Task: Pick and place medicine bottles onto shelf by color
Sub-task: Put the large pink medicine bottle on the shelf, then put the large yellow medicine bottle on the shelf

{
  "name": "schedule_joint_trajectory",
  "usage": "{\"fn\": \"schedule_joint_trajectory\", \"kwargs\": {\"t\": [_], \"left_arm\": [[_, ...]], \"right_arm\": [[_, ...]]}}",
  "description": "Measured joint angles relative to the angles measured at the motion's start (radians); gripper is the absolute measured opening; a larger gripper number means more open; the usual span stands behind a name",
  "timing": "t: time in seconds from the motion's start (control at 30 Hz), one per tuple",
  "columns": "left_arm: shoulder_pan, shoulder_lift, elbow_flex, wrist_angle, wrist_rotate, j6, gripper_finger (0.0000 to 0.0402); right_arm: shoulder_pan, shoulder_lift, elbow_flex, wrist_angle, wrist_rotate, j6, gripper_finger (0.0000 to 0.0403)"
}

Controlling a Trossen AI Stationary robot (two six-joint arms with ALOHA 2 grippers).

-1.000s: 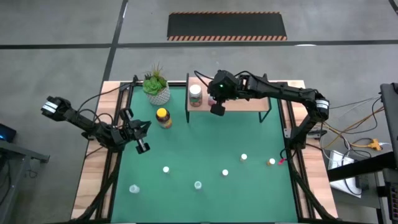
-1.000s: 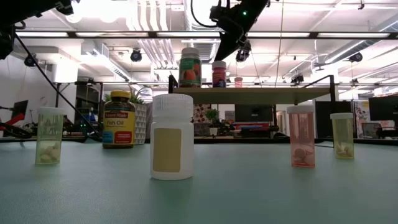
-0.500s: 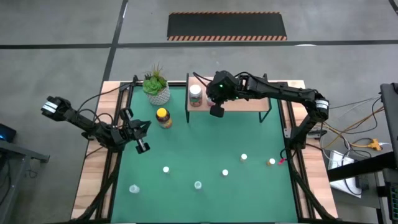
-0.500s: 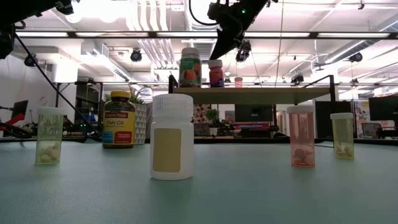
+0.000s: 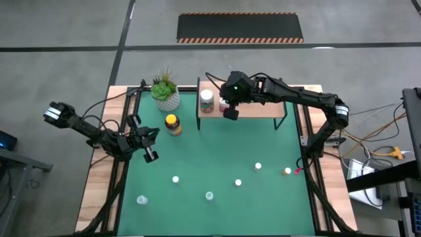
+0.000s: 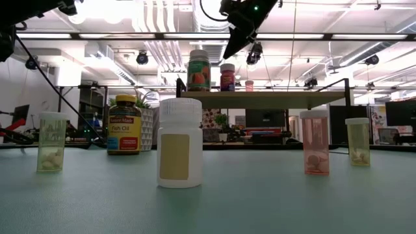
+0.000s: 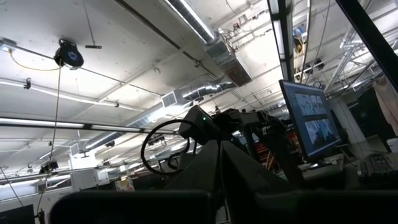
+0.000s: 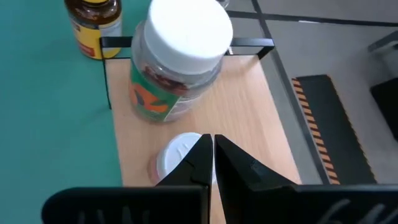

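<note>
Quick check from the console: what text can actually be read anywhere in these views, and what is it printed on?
"Fish Oil": on the label of the amber jar with the yellow lid, standing on the table; the brand line above it is too small to read.
Orange-and-green label of the big white-capped bottle on the shelf: print too blurred to read.
Pink bottle beside it: label unreadable.
White bottle in front: blank tan label.

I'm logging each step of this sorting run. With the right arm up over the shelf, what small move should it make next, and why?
Probably lift the right gripper clear of the shelf. Its jaws look closed with nothing between them, and the small pink bottle already stands upright on the shelf beside the larger white-lidded jar. Bottles remain on the green mat, such as the pink one, so it should go fetch another.
</note>
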State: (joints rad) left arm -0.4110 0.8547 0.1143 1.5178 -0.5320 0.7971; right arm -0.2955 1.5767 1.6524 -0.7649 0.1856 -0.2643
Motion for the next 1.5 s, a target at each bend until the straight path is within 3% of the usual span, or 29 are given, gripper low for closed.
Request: {"fn": "schedule_joint_trajectory", "kwargs": {"t": [1.23,1.5], "left_arm": [[0.0,0.0,0.001,0.0,0.001,0.0,0.0002],[0.0,0.003,-0.001,-0.009,0.0,-0.006,0.0002]], "right_arm": [[0.038,-0.028,-0.016,-0.012,-0.002,0.012,0.0009],[0.152,-0.163,-0.198,0.037,-0.01,0.142,0.0009]]}}
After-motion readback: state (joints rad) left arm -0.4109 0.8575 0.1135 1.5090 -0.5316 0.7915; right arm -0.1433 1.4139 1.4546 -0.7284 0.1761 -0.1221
